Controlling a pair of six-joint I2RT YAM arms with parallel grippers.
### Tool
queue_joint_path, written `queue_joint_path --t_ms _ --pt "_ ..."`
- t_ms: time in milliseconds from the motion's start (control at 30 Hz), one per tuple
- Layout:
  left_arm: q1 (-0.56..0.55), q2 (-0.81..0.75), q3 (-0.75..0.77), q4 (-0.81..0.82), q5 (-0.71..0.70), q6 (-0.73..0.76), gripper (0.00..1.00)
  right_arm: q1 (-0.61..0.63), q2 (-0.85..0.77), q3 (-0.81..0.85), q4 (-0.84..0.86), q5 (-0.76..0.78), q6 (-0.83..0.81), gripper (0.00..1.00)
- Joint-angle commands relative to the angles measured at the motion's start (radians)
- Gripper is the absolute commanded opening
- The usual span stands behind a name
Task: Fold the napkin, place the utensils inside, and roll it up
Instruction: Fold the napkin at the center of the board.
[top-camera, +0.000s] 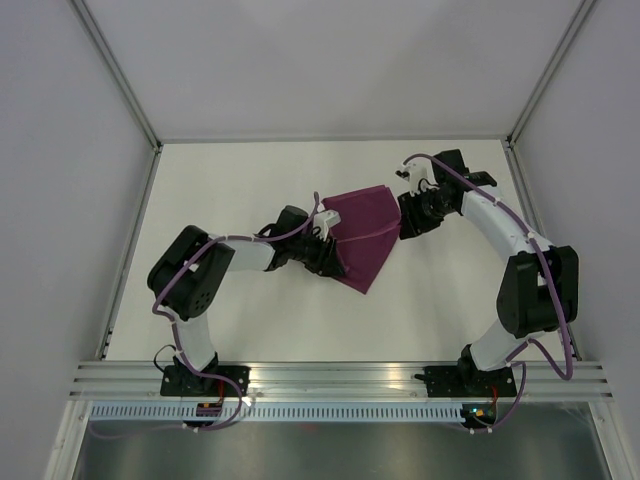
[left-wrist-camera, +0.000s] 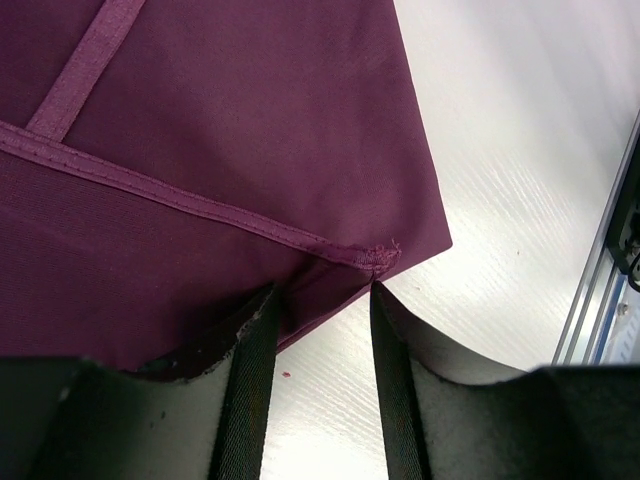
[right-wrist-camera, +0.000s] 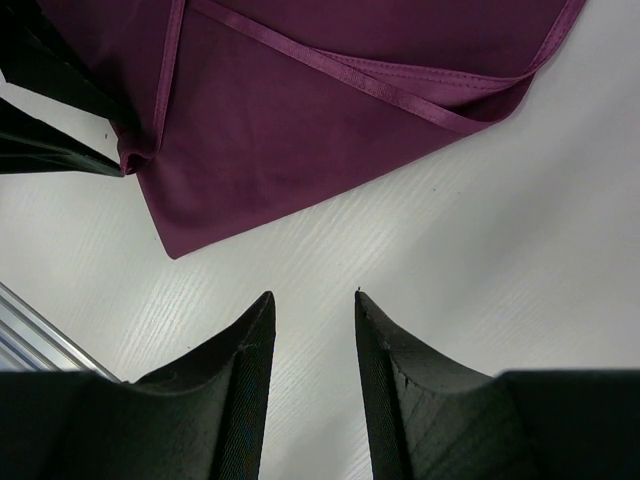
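Looking at white table (top-camera: 250, 180), faint grain texture. Plum napkin (top-camera: 365, 240) mid-table between both arms, folded to rough wedge, slight satin sheen, stitched hem bands (left-wrist-camera: 200, 200) crossing on top. Left gripper (left-wrist-camera: 322, 288) at its left side, jaws parted, frayed corner at fingertips, not pinched. Right gripper (right-wrist-camera: 312, 295) over bare table just beside cloth, jaws parted, holding nothing. Napkin's left edge hidden under left arm from above.

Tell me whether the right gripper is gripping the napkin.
No: the right gripper stands open over the table, and the napkin lies beyond its fingertips, untouched.
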Motion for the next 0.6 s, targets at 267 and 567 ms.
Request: queue_joint_path --t_ms 267,567 --pt "-0.037 -0.025 0.052 -0.005 -0.027 0.025 0.47 0.025 -0.006 -0.01 0.024 0.036 -0.005 0.43" --pt "-0.053 -0.011 0.114 -0.002 0.007 0.0 0.5 0.036 0.013 -0.02 0.039 0.05 -0.005 0.43"
